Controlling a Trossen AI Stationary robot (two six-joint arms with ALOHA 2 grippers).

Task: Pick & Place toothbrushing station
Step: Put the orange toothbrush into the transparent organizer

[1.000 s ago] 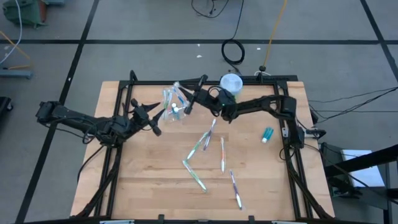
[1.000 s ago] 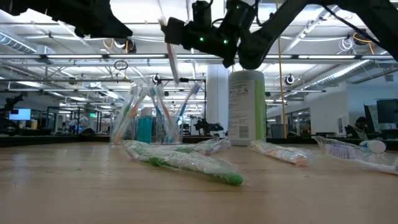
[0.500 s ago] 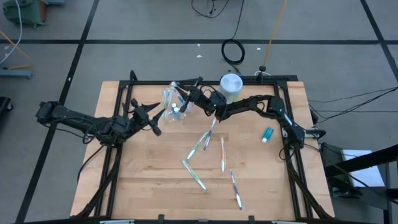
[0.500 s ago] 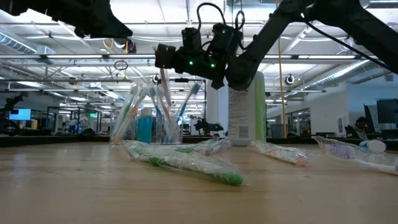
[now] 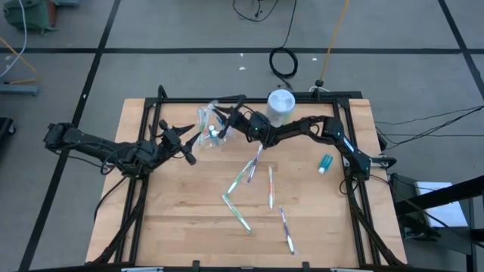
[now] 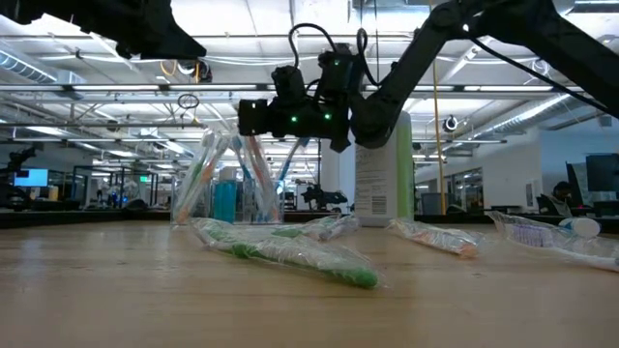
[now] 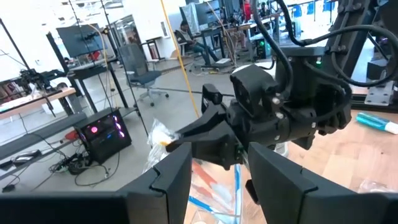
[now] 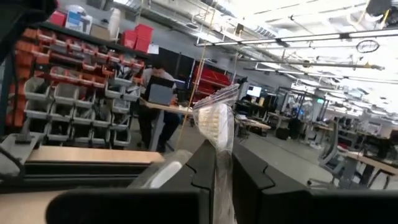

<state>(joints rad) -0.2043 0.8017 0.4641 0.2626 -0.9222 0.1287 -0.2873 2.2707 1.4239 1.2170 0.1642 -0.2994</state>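
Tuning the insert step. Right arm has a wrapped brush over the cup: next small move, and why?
Probably lower a little further, then release. The right gripper is shut on a wrapped brush angled into the cup, apparently not yet seated. The left gripper is beside the cup.

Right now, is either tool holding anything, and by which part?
The right tool pinches a wrapped toothbrush partway along its length, over the cup. The left tool is open, holding nothing.
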